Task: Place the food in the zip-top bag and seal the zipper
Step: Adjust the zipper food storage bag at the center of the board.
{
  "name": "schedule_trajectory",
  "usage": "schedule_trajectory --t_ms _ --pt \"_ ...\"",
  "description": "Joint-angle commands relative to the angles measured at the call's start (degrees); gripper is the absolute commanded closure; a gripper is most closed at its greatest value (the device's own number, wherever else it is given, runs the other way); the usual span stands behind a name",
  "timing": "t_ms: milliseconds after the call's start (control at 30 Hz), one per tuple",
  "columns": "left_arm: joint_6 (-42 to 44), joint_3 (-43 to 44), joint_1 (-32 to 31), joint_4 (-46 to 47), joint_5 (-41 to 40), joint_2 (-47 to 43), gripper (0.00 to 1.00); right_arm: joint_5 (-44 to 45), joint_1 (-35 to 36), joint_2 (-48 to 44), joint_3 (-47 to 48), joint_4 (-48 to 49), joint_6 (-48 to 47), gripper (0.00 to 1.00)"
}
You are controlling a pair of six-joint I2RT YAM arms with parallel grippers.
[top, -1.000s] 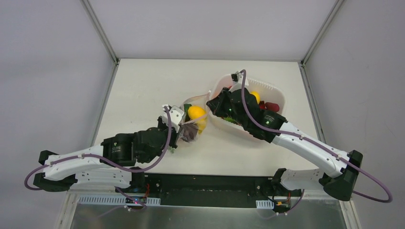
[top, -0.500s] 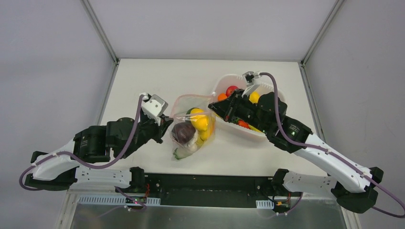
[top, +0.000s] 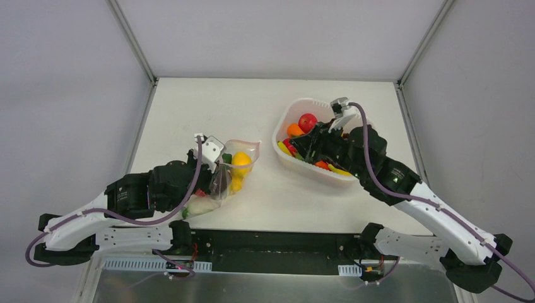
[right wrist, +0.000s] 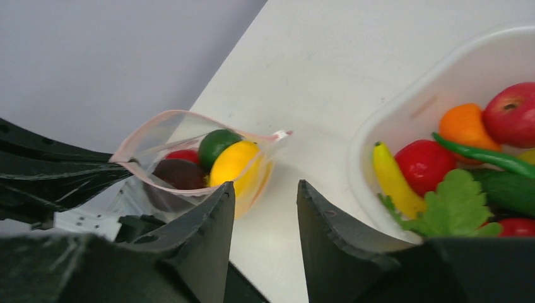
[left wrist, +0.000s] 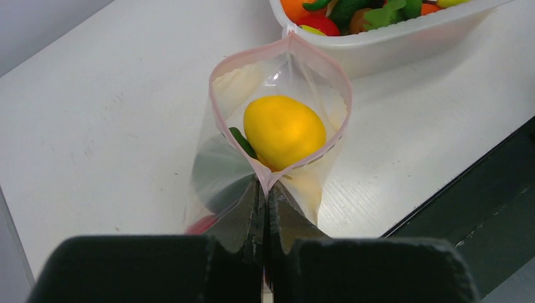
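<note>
Pulled back off the zip-top bag [left wrist: 208, 170], now lower left of centre, the right fingers [right wrist: 211, 221] stand spread by the basket [right wrist: 404, 120]; left fingers [left wrist: 249, 214], pinching the zipper [left wrist: 212, 95], should keep its mouth gaping.

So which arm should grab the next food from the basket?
Right. The right pincer is open and empty by the basket; the left pincer is shut on the bag's rim, holding it open.

Clear zip-top bag [left wrist: 214, 172], zipper [left wrist: 214, 104] open, yellow food [left wrist: 284, 129] inside
</note>
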Motion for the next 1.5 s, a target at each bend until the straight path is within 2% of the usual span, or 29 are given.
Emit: schedule_trajectory --t_ms 0,33,167,267,400,533,867,1000,1233,1333,1467 --pt "1.87 2.62 2.17 3.24 6.00 -0.32 1.00 -2.32 -7.26 -2.41 -2.99 1.91 -9.34 0.56" --pt "2.16 3.33 2.36 2.38 6.58 0.26 1.00 -5.07 -10.46 -2.30 -4.32 2.59 -9.92 0.55" --pt "3.76 7.26 2.52 -1.30 12.45 2.88 1.00 -26.84 -25.32 -0.38 -8.63 6.20 -9.20 0.45" --pt "5.42 10.15 2.61 -4.21 18.40 4.89 1.00 -42.37 -30.88 -0.32 -12.05 10.72 -11.41 0.37" --pt "8.60 13.43 2.58 -4.94 25.80 6.28 1.00 -49.96 -31.47 -3.05 -15.48 17.28 -14.22 0.33" --pt "12.45 14.00 2.62 -2.82 30.52 5.54 1.00 -63.38 -31.52 -5.87 -21.76 24.22 -22.20 0.26" --pt "15.83 15.54 4.70 -2.82 33.99 6.49 1.00 -83.35 -31.40 -6.35 -26.88 23.78 -37.98 0.21" --pt "15.59 15.26 5.00 -2.33 34.81 6.83 1.00 -83.64 -30.29 -5.59 -27.25 23.82 -39.87 0.21" --pt "15.78 15.29 5.07 -1.91 35.86 7.53 1.00 -75.36 -24.45 -1.51 -27.02 31.08 -39.72 0.24" --pt "15.82 15.18 5.12 -1.96 37.32 7.55 1.00 -72.43 -24.34 0.35 -27.13 35.50 -38.31 0.25" --pt "15.56 15.04 5.13 -1.96 37.57 7.11 1.00 -70.75 -24.50 1.22 -26.83 35.92 -38.94 0.27"
